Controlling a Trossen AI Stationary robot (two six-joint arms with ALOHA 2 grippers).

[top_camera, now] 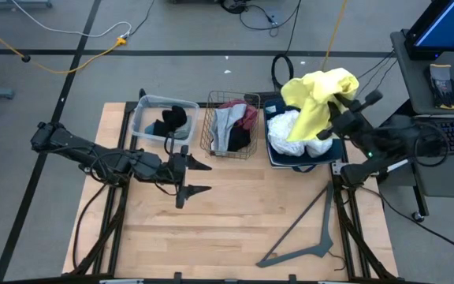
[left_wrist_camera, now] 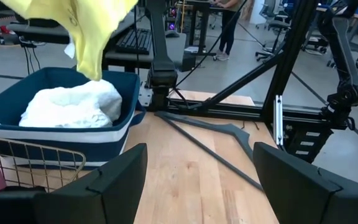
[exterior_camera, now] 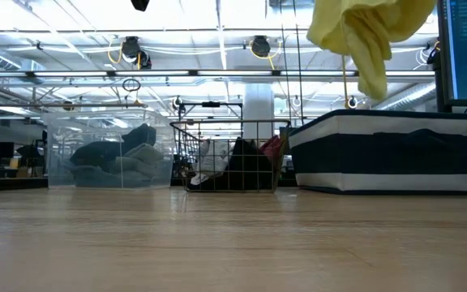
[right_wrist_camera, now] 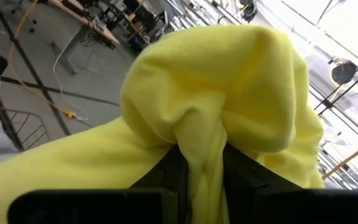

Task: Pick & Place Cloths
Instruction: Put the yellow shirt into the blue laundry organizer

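The yellow cloth (top_camera: pixel 315 96) hangs bunched from the right gripper (right_wrist_camera: pixel 201 163), whose fingers are pinched shut on a fold of it, its tail trailing below the gripper toward the navy bin (top_camera: pixel 278 150). Beneath it, in the bin, lies the white cloth (top_camera: pixel 294 130). The wire basket (top_camera: pixel 228 126) and the clear tub (top_camera: pixel 152 118) sit farther off to the gripper's side, both holding smaller dark pieces.

The grip takes only a narrow fold, so the cloth could slip out, or its tail could snag the bin rim during a swing.

The left gripper (top_camera: pixel 198 177) waits, fingers spread and empty, over bare table. Its wrist view and the high view show the grey hanger (left_wrist_camera: pixel 210 134) ahead of it; the low view misses the hanger entirely
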